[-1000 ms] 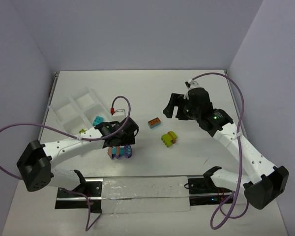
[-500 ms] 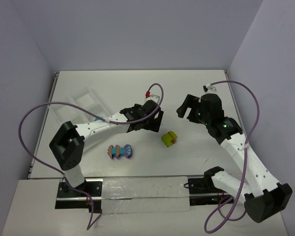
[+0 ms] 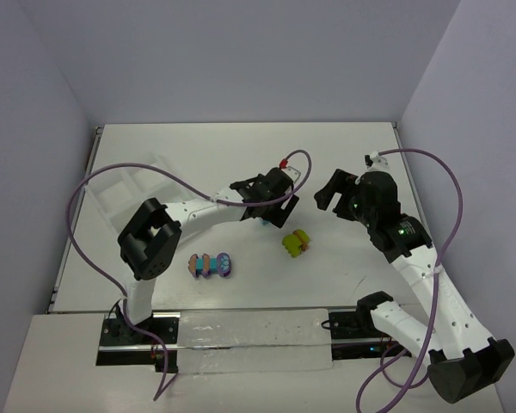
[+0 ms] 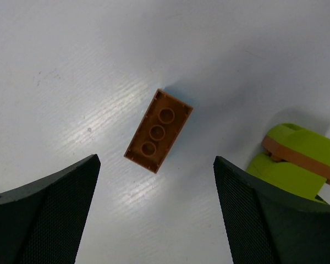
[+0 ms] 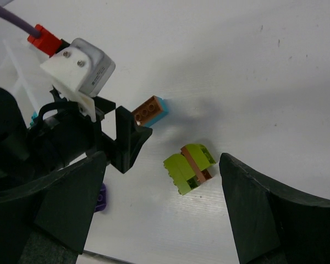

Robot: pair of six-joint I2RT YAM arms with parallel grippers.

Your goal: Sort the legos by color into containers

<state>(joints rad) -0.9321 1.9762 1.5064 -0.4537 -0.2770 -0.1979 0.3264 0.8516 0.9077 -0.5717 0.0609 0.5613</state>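
A single orange-brown lego (image 4: 158,131) on a turquoise one lies flat on the table, just ahead of my open left gripper (image 4: 157,220) and between the lines of its two fingers. From above, that gripper (image 3: 271,209) covers nearly all of the brick. A lime-green cluster with a brown plate (image 3: 296,243) sits just to its right, also seen as the lime cluster (image 5: 190,168) below my open, empty right gripper (image 5: 162,220). A multicoloured cluster (image 3: 211,264) lies nearer the bases. The white tray of containers (image 3: 133,176) is at the far left.
The left arm stretches across the table middle, its purple cable looping over the tray. The left gripper's body (image 5: 121,143) stands close to the lime cluster. Grey walls close in the table on three sides.
My left gripper has swung right, from over the multicoloured cluster to over the orange-brown brick. The right gripper has drifted slightly right and stays open.
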